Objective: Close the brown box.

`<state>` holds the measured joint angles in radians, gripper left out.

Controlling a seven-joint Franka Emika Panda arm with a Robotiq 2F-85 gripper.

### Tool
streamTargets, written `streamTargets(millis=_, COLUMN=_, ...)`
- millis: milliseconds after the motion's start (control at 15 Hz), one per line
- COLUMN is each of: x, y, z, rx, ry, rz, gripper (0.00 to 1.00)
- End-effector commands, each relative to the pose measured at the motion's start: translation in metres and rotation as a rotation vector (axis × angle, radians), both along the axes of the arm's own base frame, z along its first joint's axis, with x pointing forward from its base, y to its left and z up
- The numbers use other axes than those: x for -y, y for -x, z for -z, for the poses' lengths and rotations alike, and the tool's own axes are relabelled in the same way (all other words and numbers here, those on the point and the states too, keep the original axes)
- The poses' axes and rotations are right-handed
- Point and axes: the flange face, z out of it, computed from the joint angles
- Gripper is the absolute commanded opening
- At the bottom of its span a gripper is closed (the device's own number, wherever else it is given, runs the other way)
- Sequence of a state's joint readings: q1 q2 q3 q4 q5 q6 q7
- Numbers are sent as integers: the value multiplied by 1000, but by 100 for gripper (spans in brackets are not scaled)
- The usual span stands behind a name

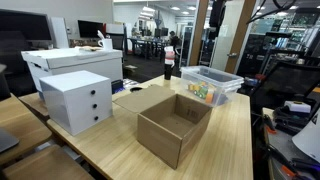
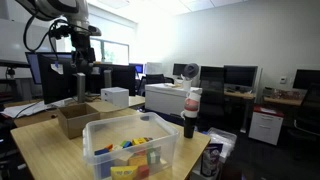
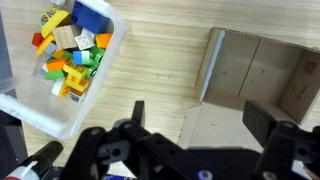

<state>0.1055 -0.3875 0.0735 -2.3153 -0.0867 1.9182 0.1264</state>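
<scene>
The brown box [image 1: 176, 126] stands open in the middle of the wooden table, also seen in the other exterior view [image 2: 72, 119] and the wrist view [image 3: 262, 72]. Its large flap [image 3: 218, 124] is folded outward and lies about flat beside the box [image 1: 136, 98]. My gripper [image 3: 201, 122] is open and empty. It hangs above the flap, at the box's open edge, touching nothing. In an exterior view it [image 2: 81, 84] hovers over the box on the white arm.
A clear plastic bin [image 1: 212, 86] of coloured blocks stands near the box [image 3: 74, 50] [image 2: 133, 150]. A white three-drawer box [image 1: 78, 100] sits on the box's other side. A dark bottle with a red and white cap [image 2: 190, 114] stands by the bin.
</scene>
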Motion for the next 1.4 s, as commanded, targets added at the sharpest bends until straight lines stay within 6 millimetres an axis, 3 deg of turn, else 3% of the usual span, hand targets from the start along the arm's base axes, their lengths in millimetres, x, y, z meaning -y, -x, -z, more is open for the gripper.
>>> streamTargets(millis=0, x=0, y=0, z=-1, rx=-1, ry=0, rz=0, gripper=100)
streamTargets(millis=800, x=3, y=0, z=-2, rx=-2, ry=-3, rz=0, gripper=100)
streamTargets(millis=933, x=19, y=2, z=-5, rx=-7, ry=2, rz=2, gripper=100)
streamTargets(millis=1333, x=103, y=5, z=-11, rx=-23, ry=-32, rz=-64, gripper=100)
